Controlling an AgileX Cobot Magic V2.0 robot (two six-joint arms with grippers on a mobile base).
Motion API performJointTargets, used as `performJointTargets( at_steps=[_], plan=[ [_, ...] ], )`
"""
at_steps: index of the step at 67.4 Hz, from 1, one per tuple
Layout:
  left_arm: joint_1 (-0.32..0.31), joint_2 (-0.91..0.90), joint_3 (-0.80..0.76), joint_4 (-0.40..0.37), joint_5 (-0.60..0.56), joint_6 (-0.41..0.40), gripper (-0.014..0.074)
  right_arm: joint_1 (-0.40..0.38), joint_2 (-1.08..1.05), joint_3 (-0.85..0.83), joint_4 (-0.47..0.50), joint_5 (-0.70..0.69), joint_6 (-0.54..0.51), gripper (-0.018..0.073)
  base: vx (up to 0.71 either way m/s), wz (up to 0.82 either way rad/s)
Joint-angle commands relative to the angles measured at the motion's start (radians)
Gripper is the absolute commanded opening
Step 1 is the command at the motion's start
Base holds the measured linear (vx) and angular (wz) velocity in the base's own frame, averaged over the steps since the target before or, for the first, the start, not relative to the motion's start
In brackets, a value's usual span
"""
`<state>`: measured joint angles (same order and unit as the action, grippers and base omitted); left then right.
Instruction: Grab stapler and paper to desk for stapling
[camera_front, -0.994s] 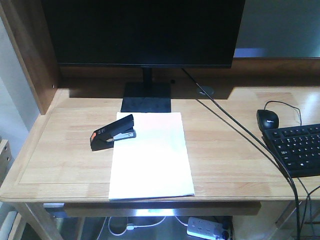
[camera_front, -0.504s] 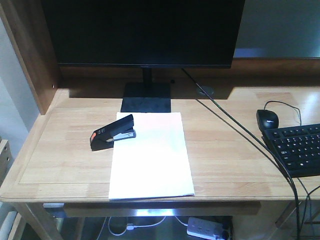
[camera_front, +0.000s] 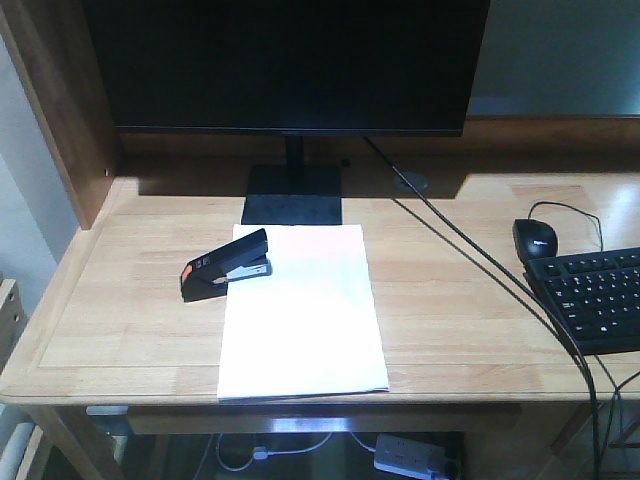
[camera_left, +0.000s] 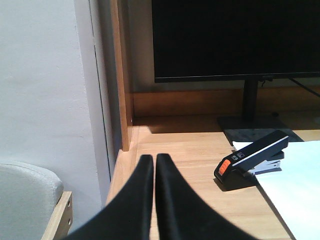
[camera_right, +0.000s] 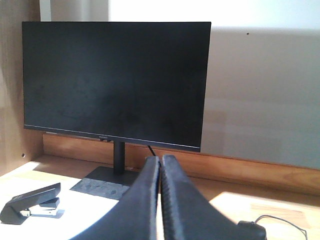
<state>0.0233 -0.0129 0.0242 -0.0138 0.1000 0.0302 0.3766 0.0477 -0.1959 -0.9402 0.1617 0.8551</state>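
Observation:
The black stapler (camera_front: 226, 265) with its orange patch lies on the desk (camera_front: 130, 300), its front over the upper left corner of the white paper (camera_front: 300, 315). In the left wrist view the stapler (camera_left: 252, 159) sits ahead and to the right of my left gripper (camera_left: 154, 159), which is shut and empty back in front of the desk. The paper (camera_left: 295, 190) shows at the right. My right gripper (camera_right: 161, 161) is shut and empty, held back in front of the desk; the stapler (camera_right: 31, 202) lies to its lower left. Neither gripper shows in the front view.
A black monitor (camera_front: 285, 60) on a stand (camera_front: 293, 193) stands behind the paper. A black mouse (camera_front: 535, 238) and keyboard (camera_front: 592, 297) lie at the right, with cables (camera_front: 480, 260) across the desk. A wooden side panel (camera_front: 60, 110) rises at the left.

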Motion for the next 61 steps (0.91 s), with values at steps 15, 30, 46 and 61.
performJointTargets(
  at_steps=[15,30,46,61],
  plan=[
    [-0.003,-0.015,0.011,-0.004,-0.080,-0.009,-0.0006,-0.007,0.012,-0.028,-0.016,-0.042,0.000,-0.0010,0.00,0.00],
    [-0.003,-0.015,0.011,-0.004,-0.080,-0.009,-0.0006,-0.007,0.013,-0.028,-0.016,-0.042,0.000,-0.0010,0.00,0.00],
    [-0.003,-0.015,0.011,-0.004,-0.080,-0.009,-0.0006,-0.112,0.009,-0.028,0.065,-0.050,-0.064,-0.0010,0.00,0.00],
    [-0.003,-0.015,0.011,-0.004,-0.080,-0.009,-0.0006,-0.362,0.009,-0.028,0.618,-0.054,-0.600,-0.0010,0.00,0.00]
  ],
)
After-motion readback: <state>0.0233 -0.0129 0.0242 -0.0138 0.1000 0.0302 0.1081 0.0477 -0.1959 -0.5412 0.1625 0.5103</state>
